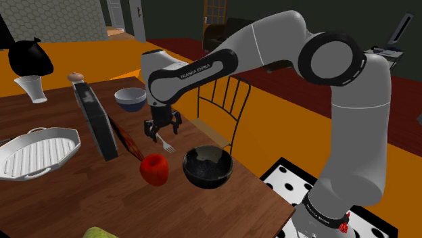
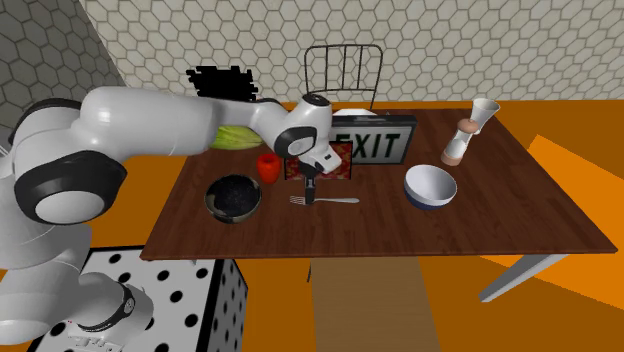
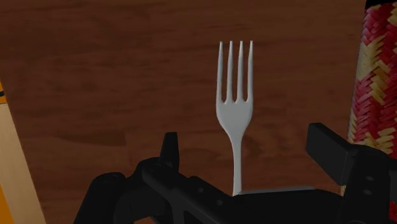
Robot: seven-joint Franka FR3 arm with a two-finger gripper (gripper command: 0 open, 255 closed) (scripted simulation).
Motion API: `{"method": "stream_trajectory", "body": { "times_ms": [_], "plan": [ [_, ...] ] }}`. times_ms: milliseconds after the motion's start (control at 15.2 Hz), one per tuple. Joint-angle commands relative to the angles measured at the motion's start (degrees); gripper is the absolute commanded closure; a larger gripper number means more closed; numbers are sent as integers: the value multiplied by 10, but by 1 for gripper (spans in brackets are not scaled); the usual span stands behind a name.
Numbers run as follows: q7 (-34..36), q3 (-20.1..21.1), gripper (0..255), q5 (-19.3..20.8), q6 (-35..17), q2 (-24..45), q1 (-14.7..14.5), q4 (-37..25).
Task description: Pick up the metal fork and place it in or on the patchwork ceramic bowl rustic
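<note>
A pale grey fork (image 3: 234, 95) lies flat on the brown wooden table (image 3: 95, 76). My black gripper (image 3: 247, 143) hangs low right over its neck, open, one finger on each side and neither touching it. The handle runs back under my hand. From the shoulder view the gripper (image 1: 162, 127) stands just above the fork (image 1: 165, 143). A dark bowl with a mottled inside (image 1: 207, 167) sits close by, toward the stand. From the second exterior view the fork (image 2: 335, 200) lies between this dark bowl (image 2: 233, 197) and a white bowl with a blue outside (image 2: 430, 186).
A red apple (image 1: 154, 168) stands beside the dark bowl. An EXIT sign (image 2: 370, 145) leans upright behind the fork, with a red-and-yellow patterned piece (image 3: 375, 76) at its foot. A white ridged pan (image 1: 37, 152), a white cup (image 1: 32, 88) and a wire chair (image 1: 223, 101) are around.
</note>
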State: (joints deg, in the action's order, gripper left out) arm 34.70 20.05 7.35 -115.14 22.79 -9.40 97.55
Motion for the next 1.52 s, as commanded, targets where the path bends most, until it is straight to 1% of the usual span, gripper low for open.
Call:
{"method": "stream_trajectory", "body": {
  "times_ms": [0, 396, 858, 924, 1452],
  "plan": [
    [5, -2, 0, 4, -10, 13, -3, -3],
    [9, -5, 0, 11, -47, 29, -5, 19],
    [9, -5, 0, 11, -46, 29, -5, 19],
    [9, -5, 255, 11, -46, 29, -5, 19],
    [10, -5, 255, 11, -41, 32, -7, 12]
  ]
}}
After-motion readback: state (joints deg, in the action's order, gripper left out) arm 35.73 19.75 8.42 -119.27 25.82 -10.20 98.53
